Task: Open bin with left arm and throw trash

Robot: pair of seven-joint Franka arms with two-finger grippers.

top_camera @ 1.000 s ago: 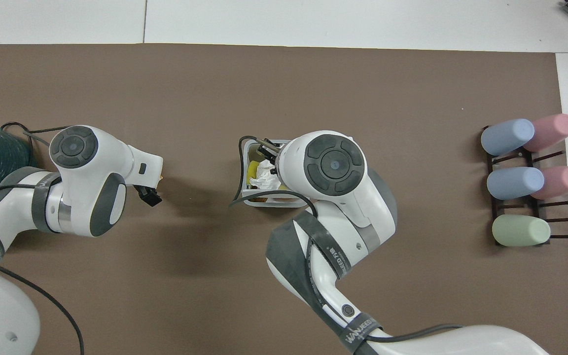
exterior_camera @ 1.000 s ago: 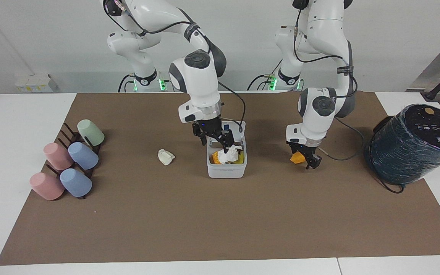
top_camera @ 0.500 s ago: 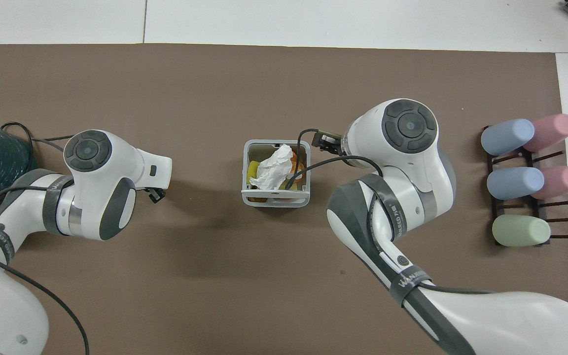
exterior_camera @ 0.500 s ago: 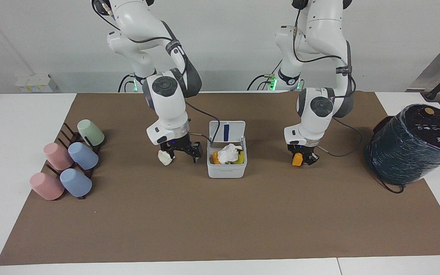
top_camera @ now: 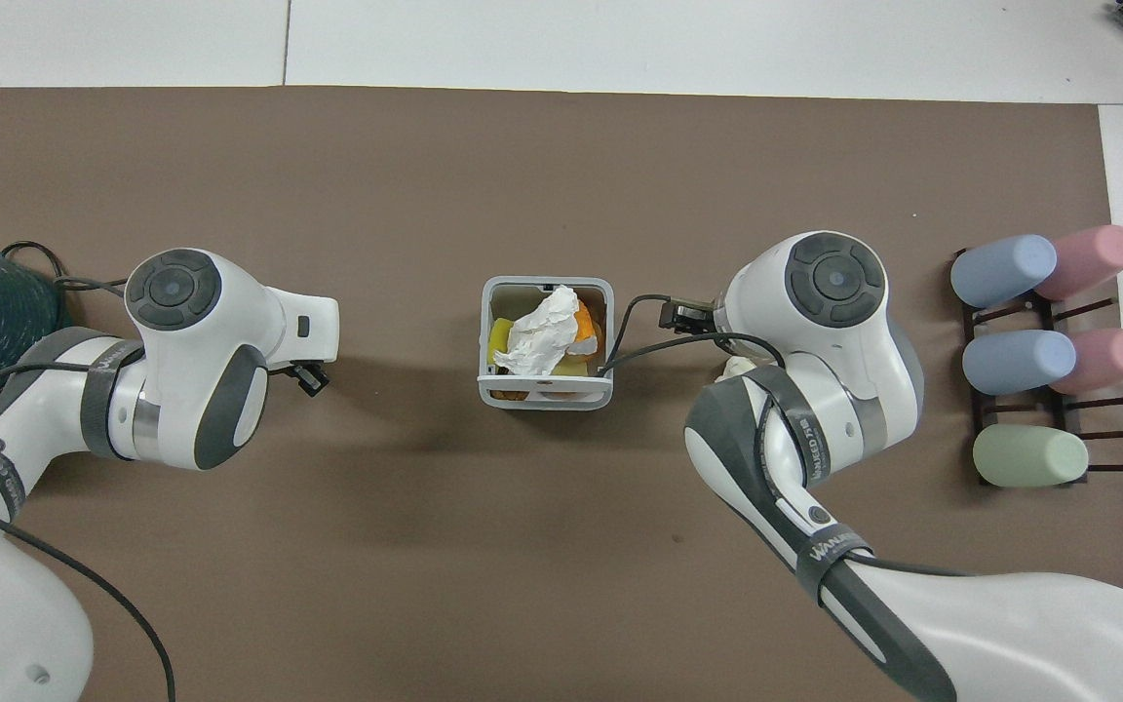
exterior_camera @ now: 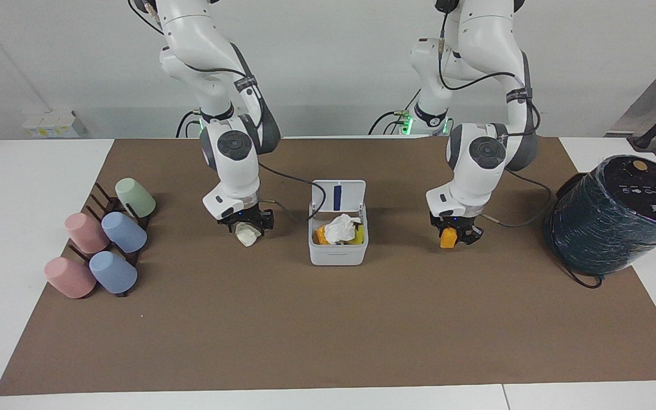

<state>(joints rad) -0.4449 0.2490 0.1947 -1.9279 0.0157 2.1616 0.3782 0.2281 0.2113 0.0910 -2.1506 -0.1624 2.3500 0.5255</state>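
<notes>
While the bin [exterior_camera: 337,246] stands open in the middle of the mat [exterior_camera: 328,341], lid [exterior_camera: 339,196] up, a white tissue [exterior_camera: 341,228] lies on top inside. The left gripper [exterior_camera: 454,234] holds the orange lump [exterior_camera: 448,238], low toward the left arm's end. The right gripper [exterior_camera: 246,226] is down around the cream wad [exterior_camera: 246,234]; whether it grips I cannot tell. From overhead, both are mostly hidden under the wrists.

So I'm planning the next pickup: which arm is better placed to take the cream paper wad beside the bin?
Right. Its claw is down at the paper wad, toward that arm's end of the open bin; the left claw is busy at the orange lump.
</notes>
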